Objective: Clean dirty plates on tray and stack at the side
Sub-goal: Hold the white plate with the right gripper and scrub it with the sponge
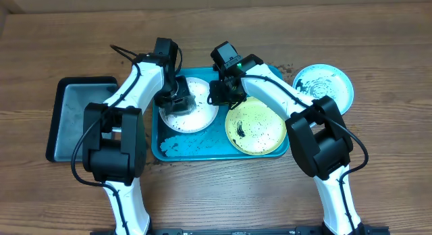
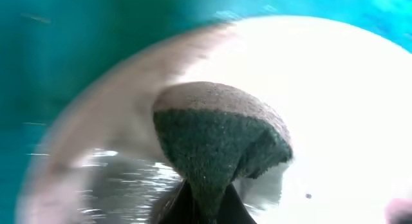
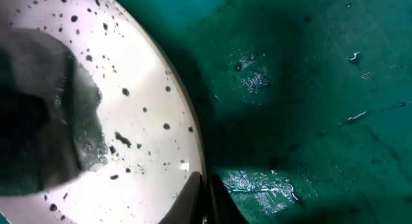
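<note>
The teal-blue tray (image 1: 189, 146) holds the white-rimmed plate (image 1: 196, 118) on the left and the lime green plate (image 1: 255, 127) on the right, both speckled with dark dirt. The light teal plate (image 1: 324, 86) lies on the table right of the tray. My left gripper (image 1: 177, 98) is shut on a dark green sponge (image 2: 219, 134), pressed on the white plate (image 2: 335, 89); the left wrist view is blurred. My right gripper (image 1: 219, 96) is shut on the white plate's right rim (image 3: 206, 198). The plate (image 3: 141, 89) shows dark specks, with the sponge (image 3: 32, 121) at left.
A black-rimmed grey tray (image 1: 77, 117) lies on the wooden table left of the teal tray. The teal tray floor is wet (image 3: 309, 89). Both arms cross over the tray's back half.
</note>
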`<state>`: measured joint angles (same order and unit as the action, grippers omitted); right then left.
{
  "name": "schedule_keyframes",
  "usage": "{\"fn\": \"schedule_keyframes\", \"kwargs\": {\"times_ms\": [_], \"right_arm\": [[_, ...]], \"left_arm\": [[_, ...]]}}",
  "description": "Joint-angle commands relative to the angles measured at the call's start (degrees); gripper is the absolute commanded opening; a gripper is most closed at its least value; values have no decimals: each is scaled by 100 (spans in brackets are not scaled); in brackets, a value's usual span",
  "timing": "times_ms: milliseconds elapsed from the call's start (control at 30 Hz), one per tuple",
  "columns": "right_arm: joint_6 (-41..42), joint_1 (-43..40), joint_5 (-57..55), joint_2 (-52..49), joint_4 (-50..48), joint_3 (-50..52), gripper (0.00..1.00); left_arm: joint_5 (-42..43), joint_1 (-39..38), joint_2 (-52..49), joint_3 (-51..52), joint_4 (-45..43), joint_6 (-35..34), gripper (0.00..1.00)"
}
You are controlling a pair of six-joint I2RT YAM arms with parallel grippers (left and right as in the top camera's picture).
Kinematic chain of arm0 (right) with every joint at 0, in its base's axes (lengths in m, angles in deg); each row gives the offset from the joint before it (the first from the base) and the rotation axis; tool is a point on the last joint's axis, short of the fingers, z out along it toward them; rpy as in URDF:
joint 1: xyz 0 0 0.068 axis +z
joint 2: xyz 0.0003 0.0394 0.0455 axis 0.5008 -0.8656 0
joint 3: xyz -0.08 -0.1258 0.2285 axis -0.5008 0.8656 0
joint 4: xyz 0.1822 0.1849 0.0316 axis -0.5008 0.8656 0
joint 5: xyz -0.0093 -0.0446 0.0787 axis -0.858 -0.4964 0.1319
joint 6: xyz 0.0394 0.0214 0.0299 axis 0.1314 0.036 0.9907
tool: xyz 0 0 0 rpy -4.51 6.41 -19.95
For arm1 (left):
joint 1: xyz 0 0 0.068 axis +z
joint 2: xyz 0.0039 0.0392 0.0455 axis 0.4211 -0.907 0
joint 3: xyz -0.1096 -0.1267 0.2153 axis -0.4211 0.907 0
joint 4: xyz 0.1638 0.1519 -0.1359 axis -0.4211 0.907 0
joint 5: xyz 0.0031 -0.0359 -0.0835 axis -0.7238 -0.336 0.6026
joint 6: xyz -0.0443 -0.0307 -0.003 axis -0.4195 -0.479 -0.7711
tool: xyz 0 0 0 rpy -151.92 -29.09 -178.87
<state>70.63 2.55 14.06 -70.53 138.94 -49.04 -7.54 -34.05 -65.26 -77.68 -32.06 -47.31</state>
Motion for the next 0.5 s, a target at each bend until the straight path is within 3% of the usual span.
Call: {"fn": "schedule_keyframes", "kwargs": {"times_ms": [0,200,467], "right_arm": [[26,-44,-105,-63,31,0,4],[26,-44,-105,-63,33,0,4],[26,-44,-105,-63,33,0,4]], "left_arm": [[916,-208,-122,-31,-2,2,4],[540,-629,-122,44,155,20,4],[-1259,-684,-122,44,887,-286,4]]}}
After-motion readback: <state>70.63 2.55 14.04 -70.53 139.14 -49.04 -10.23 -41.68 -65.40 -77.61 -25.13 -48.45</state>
